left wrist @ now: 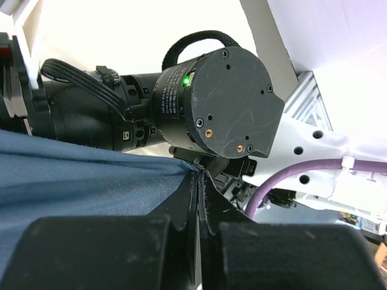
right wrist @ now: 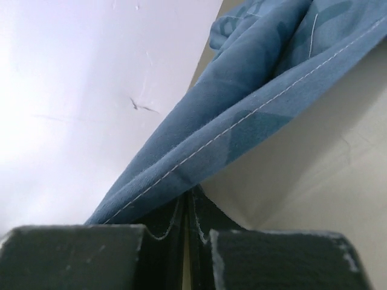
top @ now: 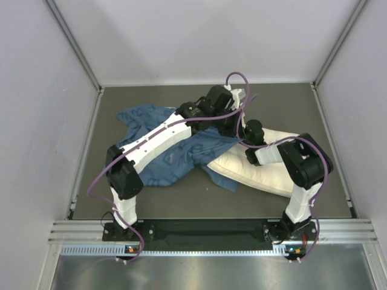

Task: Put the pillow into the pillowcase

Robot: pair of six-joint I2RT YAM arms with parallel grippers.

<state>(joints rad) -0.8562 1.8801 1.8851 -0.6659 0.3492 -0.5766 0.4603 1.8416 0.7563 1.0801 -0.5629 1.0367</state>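
Note:
The blue pillowcase (top: 175, 154) lies crumpled across the middle and left of the mat. The cream pillow (top: 263, 172) lies at the right, its left end under the case's edge. Both grippers meet at the case's right edge, above the pillow's left end. My left gripper (top: 228, 124) is shut, and in its wrist view (left wrist: 199, 178) blue pillowcase fabric (left wrist: 78, 175) runs into the closed tips. My right gripper (top: 242, 138) is shut on the stitched hem of the pillowcase (right wrist: 242, 103), as its wrist view (right wrist: 188, 193) shows, with the pillow (right wrist: 314, 163) just beside it.
The dark grey mat (top: 181, 196) is boxed in by white walls at the back and both sides. A metal rail (top: 205, 232) runs along the near edge. The right arm's wrist motor (left wrist: 214, 103) and a purple cable (left wrist: 290, 175) sit close in front of my left gripper.

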